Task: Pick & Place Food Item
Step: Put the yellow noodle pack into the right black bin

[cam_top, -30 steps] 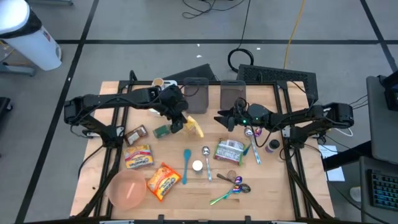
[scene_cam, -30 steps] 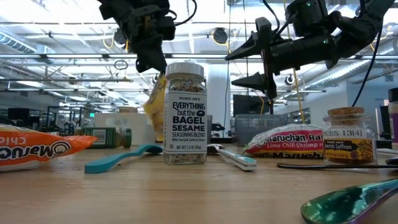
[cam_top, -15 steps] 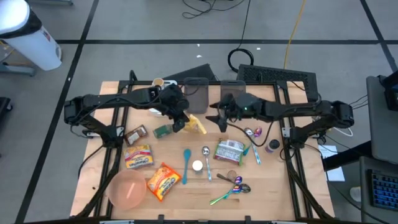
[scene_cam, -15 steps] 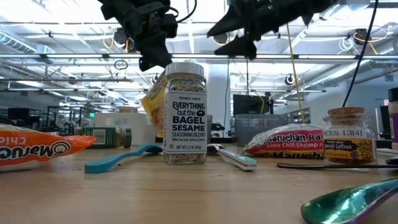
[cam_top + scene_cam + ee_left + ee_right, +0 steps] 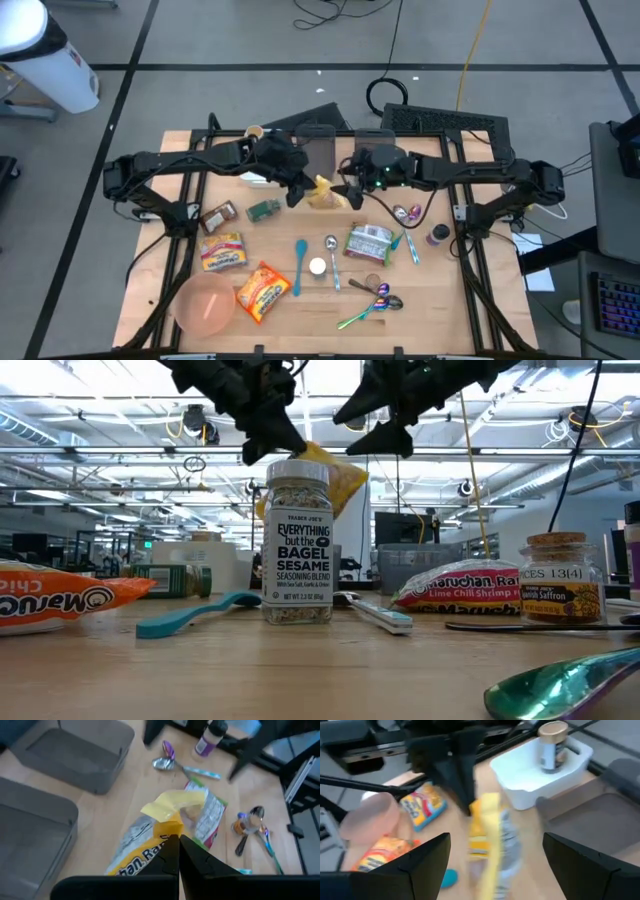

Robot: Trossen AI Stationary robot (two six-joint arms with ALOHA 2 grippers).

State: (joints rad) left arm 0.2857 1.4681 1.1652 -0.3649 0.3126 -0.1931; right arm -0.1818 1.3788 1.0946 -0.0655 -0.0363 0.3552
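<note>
From above, my left pincer point(image 5: 300, 190) grips the yellow packet point(image 5: 325, 194) above the surface point(image 5: 450, 300), just in front of the grey bins point(image 5: 315, 150). My right pincer point(image 5: 352, 190) hangs released right beside it.

At surface level, the packet point(image 5: 335, 475) hangs behind the seasoning jar point(image 5: 298, 540).

My left wrist shows my fingers point(image 5: 170, 857) clenched on the packet point(image 5: 150, 847).

My right wrist shows the packet point(image 5: 492, 840) between my spread fingers point(image 5: 427, 857).

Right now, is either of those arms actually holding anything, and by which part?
Yes. The left gripper is shut on one end of the yellow packet, lifted above the table. The right gripper, open, faces the packet and holds nothing.
</note>
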